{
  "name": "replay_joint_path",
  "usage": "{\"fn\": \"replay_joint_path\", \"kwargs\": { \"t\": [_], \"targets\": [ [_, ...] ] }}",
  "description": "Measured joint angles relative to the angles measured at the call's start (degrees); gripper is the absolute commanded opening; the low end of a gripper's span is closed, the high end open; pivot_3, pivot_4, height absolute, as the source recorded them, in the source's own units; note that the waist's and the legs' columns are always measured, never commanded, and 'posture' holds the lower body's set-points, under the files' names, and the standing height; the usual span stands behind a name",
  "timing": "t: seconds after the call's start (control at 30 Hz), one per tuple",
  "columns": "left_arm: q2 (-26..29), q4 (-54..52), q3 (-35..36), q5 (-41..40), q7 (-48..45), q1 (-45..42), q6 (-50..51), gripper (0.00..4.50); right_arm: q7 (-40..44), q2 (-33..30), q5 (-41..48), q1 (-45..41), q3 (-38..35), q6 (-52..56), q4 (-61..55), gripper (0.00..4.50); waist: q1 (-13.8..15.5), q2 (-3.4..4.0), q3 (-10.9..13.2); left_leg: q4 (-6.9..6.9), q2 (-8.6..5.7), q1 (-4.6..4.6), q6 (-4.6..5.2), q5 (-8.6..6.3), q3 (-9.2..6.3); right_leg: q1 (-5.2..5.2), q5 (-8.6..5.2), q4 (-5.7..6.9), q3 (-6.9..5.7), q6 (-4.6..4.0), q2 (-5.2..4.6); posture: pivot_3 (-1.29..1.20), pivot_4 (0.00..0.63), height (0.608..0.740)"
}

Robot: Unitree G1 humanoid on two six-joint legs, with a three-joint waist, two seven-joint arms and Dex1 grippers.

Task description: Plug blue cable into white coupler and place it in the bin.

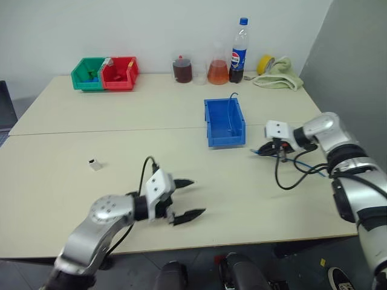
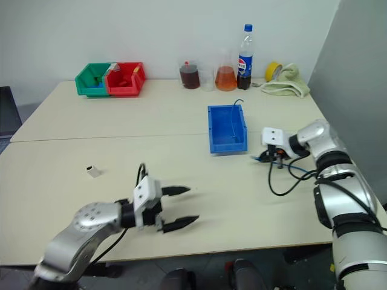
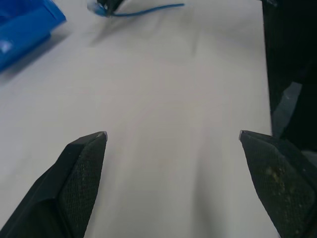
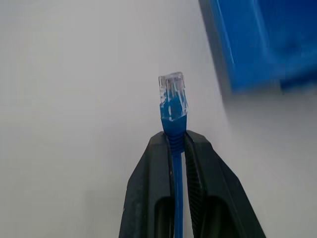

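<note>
Blue cable (image 4: pixel 173 106) | pinched by right gripper (image 4: pixel 177 141), angled down | left gripper (image 1: pixel 188 197) spread, level

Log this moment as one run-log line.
right gripper: shut on blue cable | left gripper: open, empty | white coupler: on table, untouched | bin: thin wire inside

Blue cable (image 4: pixel 173 111): thin, light blue, clear plug at tip poking past the fingers (image 4: pixel 148 198) pinching it, just beside bin (image 1: pixel 225 122). Bin: bright blue, rectangular, upright mid-tabletop. White coupler (image 1: pixel 95 164): tiny block, lying alone, well apart from both.
</note>
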Motion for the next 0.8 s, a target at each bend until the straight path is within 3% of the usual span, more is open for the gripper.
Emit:
{"fn": "replay_joint_path", "kwargs": {
  "t": [0.3,0.43,0.8],
  "targets": [
    [0.2,-6.8,12.9,-3.7,3.1,17.7,0.8,4.50,-4.3,12.1,4.7,13.9,3.2,20.4,-33.0,0.07,1.3,0.08,0.1,0.01,0.00,-0.22,-0.01,0.00,0.02,-0.27,-0.02,0.05,-0.03,-0.03,-0.07,0.00,0.150,0.740],
    [-1.9,-7.6,17.2,-3.7,5.0,23.5,0.3,4.50,-8.7,16.8,4.3,17.7,6.4,25.6,-40.2,0.07,1.4,0.00,0.0,0.00,0.02,-0.22,-0.01,-0.01,0.00,-0.29,-0.08,0.04,-0.08,-0.11,-0.08,0.00,0.150,0.740],
    [-6.2,-9.1,19.9,-2.2,10.1,29.0,-2.3,4.50,-17.9,21.7,0.7,19.1,15.3,29.4,-40.5,0.07,1.2,-0.05,0.0,0.00,0.02,-0.23,-0.02,-0.01,0.02,-0.33,-0.27,0.02,-0.08,-0.42,-0.08,0.00,0.150,0.740]
  ]
}}
